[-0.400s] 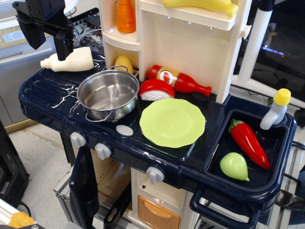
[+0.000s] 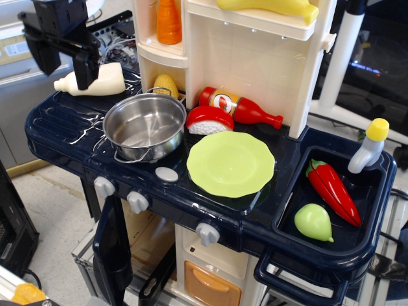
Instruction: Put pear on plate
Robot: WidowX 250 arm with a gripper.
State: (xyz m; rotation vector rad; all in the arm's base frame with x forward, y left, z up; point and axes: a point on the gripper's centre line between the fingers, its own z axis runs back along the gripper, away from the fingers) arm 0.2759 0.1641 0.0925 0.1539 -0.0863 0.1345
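Note:
The light-green pear (image 2: 313,222) lies in the dark blue sink (image 2: 376,245) at the right, beside a red chili pepper (image 2: 333,192). The lime-green scalloped plate (image 2: 230,163) sits empty on the toy stove top, right of the steel pot (image 2: 145,126). My black gripper (image 2: 64,60) hangs at the far upper left, above the counter's back left corner, far from the pear and the plate. Its two fingers stand apart with nothing between them.
A white bottle (image 2: 95,81) lies just right of the gripper. A red ketchup bottle (image 2: 239,107), a sushi piece (image 2: 208,120) and a corn cob (image 2: 166,85) sit behind the pot and plate. A cream shelf unit (image 2: 255,57) rises at the back. A yellow-topped toy faucet stands at the sink's far edge.
The gripper has shifted slightly. Nothing else has moved.

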